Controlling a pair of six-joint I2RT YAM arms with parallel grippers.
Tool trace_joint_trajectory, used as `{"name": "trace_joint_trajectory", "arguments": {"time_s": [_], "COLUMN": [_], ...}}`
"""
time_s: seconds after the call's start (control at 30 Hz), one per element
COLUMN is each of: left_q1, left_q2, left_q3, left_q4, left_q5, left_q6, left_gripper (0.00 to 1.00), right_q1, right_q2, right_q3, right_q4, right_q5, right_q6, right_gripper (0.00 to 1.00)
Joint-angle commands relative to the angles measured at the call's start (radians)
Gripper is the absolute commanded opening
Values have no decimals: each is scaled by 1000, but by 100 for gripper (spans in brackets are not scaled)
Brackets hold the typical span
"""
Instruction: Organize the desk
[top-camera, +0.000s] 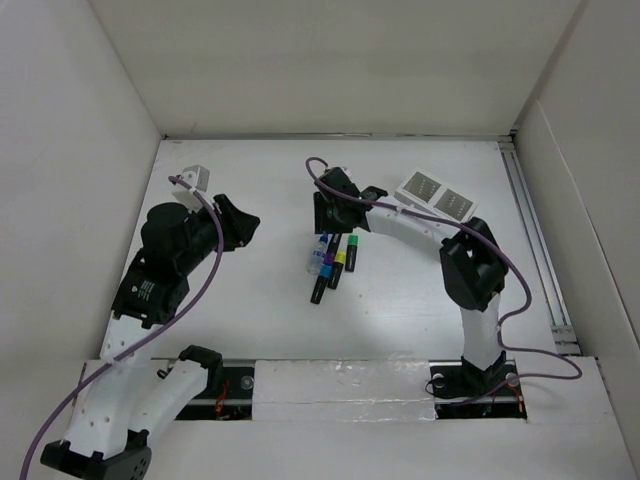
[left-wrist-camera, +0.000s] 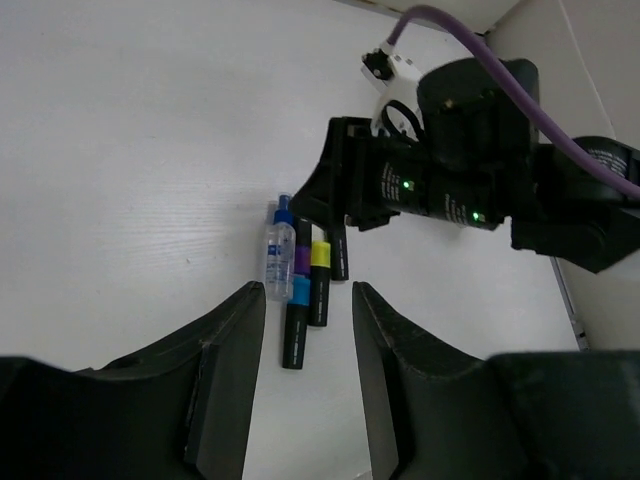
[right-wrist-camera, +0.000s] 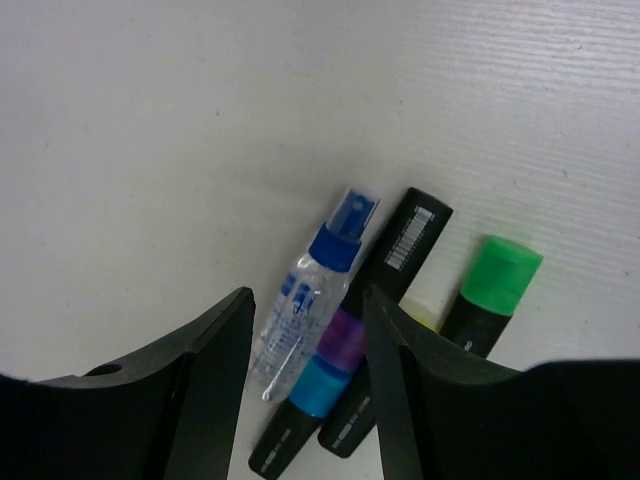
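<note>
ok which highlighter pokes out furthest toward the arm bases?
The cyan-banded highlighter, lying next to the spray bottle. Its black end reaches clearly nearer the bases than the purple highlighter and the yellow highlighter beside it.

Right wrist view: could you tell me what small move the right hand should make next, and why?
Probably lower the right hand, open, onto the spray bottle. The hand hovers above the cluster, the bottle lies in the gap between its fingers, and it sits at the edge of the row of highlighters, so it looks easiest to grasp.
</note>
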Motion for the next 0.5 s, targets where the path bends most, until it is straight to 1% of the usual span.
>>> {"name": "trace_joint_trajectory", "arguments": {"time_s": [0.0,0.07,0.2,0.27,0.33,0.4,0.47], "left_q1": [-4,-25,-25,-25,-56,-56,-56], "left_q2": [-14,-22,-39,-30,-25,-31,-42], "left_q3": [-14,-12,-14,-6,8,14,18], "left_q4": [41,41,36,29,15,-2,-11], "left_q5": [43,35,29,30,12,-2,-20], "left_q6": [-12,-10,-10,-9,-2,8,8], "left_gripper": [37,39,40,42,46,48,53], "right_q1": [-24,-25,-34,-34,-34,-34,-43], "right_q2": [54,83,155,163,167,175,198], "right_q3": [110,135,202,213,200,200,215], "right_q4": [-37,-48,-109,-121,-114,-109,-117], "right_q5": [-9,-24,-3,-6,-23,-23,-49], "right_q6": [27,47,77,96,111,122,129], "right_gripper": [53,53,53,53,53,53,53]}}
